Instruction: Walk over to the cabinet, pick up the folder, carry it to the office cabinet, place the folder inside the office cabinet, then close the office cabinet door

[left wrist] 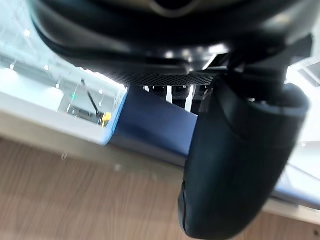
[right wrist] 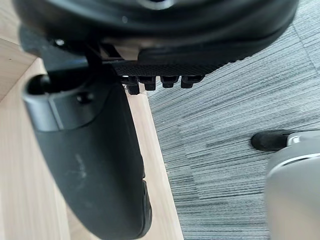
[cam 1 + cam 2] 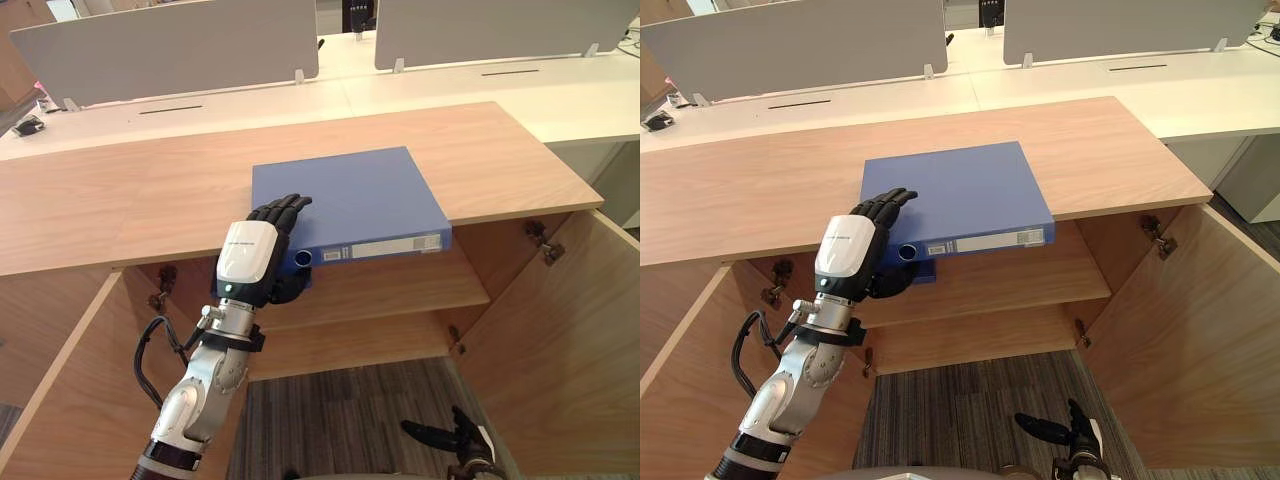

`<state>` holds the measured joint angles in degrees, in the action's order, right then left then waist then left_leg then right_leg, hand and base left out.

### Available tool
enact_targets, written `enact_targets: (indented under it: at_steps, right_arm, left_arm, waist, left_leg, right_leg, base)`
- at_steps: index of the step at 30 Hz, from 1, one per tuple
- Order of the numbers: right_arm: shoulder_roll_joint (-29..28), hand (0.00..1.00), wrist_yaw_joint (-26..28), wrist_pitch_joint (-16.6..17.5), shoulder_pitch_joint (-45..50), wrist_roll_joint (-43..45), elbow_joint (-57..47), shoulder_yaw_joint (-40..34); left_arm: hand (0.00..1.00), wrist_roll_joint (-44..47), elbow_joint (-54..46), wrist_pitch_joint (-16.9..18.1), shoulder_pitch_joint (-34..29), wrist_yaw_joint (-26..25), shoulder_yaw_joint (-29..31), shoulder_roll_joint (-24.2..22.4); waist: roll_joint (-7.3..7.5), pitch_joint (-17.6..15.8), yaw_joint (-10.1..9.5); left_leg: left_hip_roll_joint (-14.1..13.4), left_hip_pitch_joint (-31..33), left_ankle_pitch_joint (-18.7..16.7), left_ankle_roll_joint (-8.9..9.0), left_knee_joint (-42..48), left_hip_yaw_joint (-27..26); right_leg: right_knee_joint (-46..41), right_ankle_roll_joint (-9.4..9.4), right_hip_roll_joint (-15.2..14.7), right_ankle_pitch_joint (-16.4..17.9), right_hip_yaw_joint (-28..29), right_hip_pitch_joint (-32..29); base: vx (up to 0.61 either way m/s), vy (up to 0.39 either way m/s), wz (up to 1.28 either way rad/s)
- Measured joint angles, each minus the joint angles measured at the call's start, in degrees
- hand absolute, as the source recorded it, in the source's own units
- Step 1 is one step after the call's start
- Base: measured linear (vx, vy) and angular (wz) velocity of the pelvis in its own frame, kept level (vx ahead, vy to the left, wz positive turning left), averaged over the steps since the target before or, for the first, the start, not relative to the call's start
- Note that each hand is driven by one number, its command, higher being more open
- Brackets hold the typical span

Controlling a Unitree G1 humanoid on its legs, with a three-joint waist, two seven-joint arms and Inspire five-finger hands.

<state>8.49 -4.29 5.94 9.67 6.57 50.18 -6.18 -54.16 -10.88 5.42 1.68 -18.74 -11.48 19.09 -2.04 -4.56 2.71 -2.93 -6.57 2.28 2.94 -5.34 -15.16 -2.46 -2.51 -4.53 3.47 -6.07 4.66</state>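
**Risks.** Could tilt or swing down on lifting: about to be pinched at one corner only, well off the middle of the blue folder (image 3: 350, 205), with most of its weight out toward the right. Could also scrape or catch on the front edge of the cabinet top (image 3: 120, 190) if dragged forward rather than raised. Could knock the open right door (image 3: 560, 340) when carried off. Judged from the hand position and layout, with no slip seen.

**Left hand** (image 3: 248, 255). Starting to close on the folder's near left corner, at the spine end overhanging the front edge of the cabinet top. Fingers (image 3: 285, 210) curled onto the cover, thumb tucked beneath the spine. Opened wider than the folder's thickness.

**Folder.** Flat on the cabinet top, near the middle of its front edge, spine toward the robot, not yet lifted.

**Right hand** (image 3: 455, 440). Low beside the right door, over the carpet (image 3: 340, 410), fingers spread and relaxed, holding nothing.
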Motion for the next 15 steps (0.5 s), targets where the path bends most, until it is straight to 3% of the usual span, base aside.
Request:
enact_targets:
  at_steps: [8, 13, 15]
  right_arm:
    - [-0.1, 1.0, 0.0, -0.1, -0.1, 0.1, -1.3, -0.1]
    - [-0.8, 1.0, -0.6, -0.2, 0.1, 0.3, -8.3, -0.5]
    - [-2.2, 1.0, -0.7, -0.2, 0.3, 1.3, -15.4, -1.1]
  left_arm:
    - [0.0, 3.2, -2.7, 1.3, 1.0, 0.8, 1.0, -1.8]
    - [0.0, 14.7, -7.2, 3.9, -1.8, 4.7, -1.8, -4.7]
    - [0.0, 21.7, -10.8, 6.2, -3.8, 7.8, -3.4, -5.2]
  waist:
    - [0.22, 0.1, 0.03]
    - [0.48, 0.0, 0.25]
    - [0.51, 0.0, 0.82]
  left_leg:
    - [-0.1, 0.3, 0.0, 0.04, 0.1, -1.5]
    - [-0.1, 0.8, 0.0, 0.03, 0.3, -2.0]
    - [-0.1, 0.8, -0.1, -0.06, 0.3, -2.3]
  right_leg:
    - [1.3, -0.35, 0.2, -0.9, 1.7, -0.4]
    - [1.5, -0.4, 0.3, -1.6, 3.1, -1.3]
    - [1.5, -0.56, 0.3, -1.9, 3.6, -1.5]
  base:
    - [0.0, -0.007, -0.1]
    - [0.01, -0.007, -0.15]
    - [-0.03, -0.005, -0.1]
